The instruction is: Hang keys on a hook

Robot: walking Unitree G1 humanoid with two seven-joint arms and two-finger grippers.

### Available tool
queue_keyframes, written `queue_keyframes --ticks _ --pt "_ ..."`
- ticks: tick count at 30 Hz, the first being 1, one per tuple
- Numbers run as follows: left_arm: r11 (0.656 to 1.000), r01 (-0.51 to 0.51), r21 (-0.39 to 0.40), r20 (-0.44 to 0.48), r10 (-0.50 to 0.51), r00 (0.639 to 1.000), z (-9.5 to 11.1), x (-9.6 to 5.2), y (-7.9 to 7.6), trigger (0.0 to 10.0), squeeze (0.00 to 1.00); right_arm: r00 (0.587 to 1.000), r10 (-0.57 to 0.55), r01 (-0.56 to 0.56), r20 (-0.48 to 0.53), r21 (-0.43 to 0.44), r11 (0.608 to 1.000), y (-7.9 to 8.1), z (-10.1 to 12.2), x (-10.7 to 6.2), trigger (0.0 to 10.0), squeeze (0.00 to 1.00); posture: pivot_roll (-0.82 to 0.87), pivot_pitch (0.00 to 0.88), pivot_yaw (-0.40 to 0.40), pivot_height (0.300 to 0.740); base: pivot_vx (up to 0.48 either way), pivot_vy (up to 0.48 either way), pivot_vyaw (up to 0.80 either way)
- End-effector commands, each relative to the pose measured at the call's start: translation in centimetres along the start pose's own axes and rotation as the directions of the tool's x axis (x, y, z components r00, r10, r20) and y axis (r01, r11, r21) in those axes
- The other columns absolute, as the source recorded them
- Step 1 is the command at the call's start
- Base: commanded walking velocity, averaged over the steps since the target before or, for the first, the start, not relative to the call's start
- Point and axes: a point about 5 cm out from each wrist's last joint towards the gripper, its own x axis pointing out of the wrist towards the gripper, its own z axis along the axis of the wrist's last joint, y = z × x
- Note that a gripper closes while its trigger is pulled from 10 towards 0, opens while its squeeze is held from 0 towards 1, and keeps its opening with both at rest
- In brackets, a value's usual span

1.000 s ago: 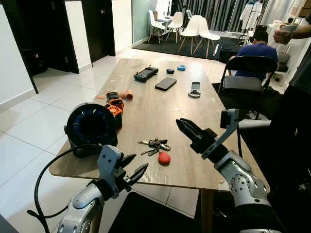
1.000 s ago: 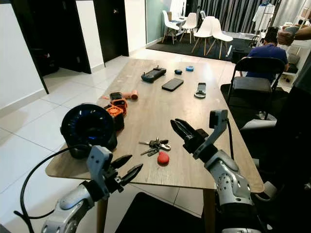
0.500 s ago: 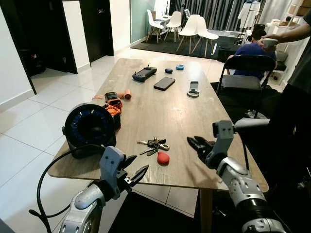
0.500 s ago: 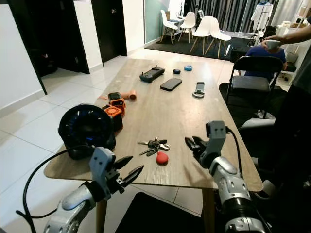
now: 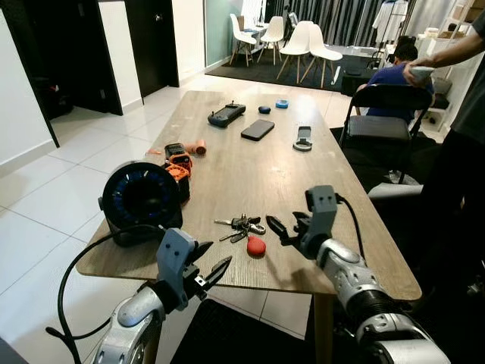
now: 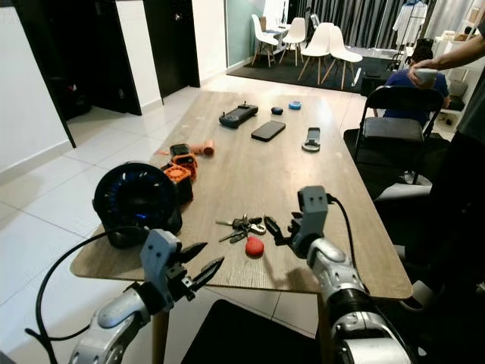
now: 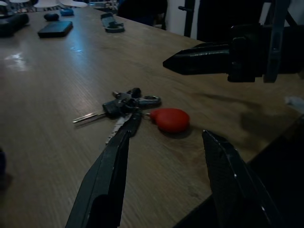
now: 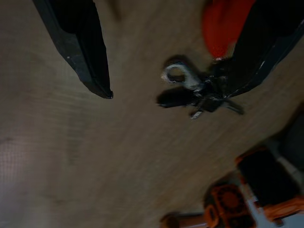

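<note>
Early stage by my read — keys [image 5: 241, 225] lie flat on table [image 5: 250, 163] near front edge, not yet gripped; no hook seen. My right claw [image 5: 279, 229] low just beside them, fingers spread. Left claw [image 5: 206, 269] spread too, off table's front edge. Keys: dark metal bunch, silver clasp, smooth red oval fob [image 5: 256, 246]. Table matte wood grain.

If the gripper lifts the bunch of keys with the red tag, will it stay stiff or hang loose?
Probably loose: the bunch of metal keys with a red oval tag is several pieces splayed from one ring, so they should dangle. It lies flat on the wooden table, so it may slide when the open right gripper closes.
</note>
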Motion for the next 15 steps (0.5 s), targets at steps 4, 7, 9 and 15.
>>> queue_keyframes --ticks 4,7,9,15 --pt "1.0 0.001 -0.007 -0.019 -0.002 1.0 -0.6 -0.2 -0.4 10.0 0.0 0.98 0.156 -0.161 -0.119 -0.029 0.987 2.4 -2.1 0.5 10.0 0.0 0.06 0.125 -0.01 0.74 0.0 0.0 0.0" --pt "1.0 0.002 -0.009 -0.019 -0.002 1.0 -0.6 -0.2 -0.4 10.0 0.0 0.971 0.189 -0.197 -0.148 -0.042 0.98 3.1 -2.8 0.5 10.0 0.0 0.06 0.122 -0.015 0.74 0.0 0.0 0.0" --pt "1.0 0.002 -0.012 -0.019 -0.002 1.0 -0.6 -0.2 -0.4 10.0 0.0 0.968 0.191 -0.2 -0.164 -0.037 0.979 3.4 -3.4 0.5 10.0 0.0 0.06 0.121 -0.015 0.74 0.0 0.0 0.0" --pt "1.0 0.009 -0.026 -0.014 -0.01 1.0 -0.7 -0.3 -0.6 10.0 0.0 0.968 0.162 -0.169 -0.192 -0.021 0.985 3.1 -4.3 0.3 10.0 0.0 0.06 0.12 -0.013 0.74 0.0 0.0 0.0"
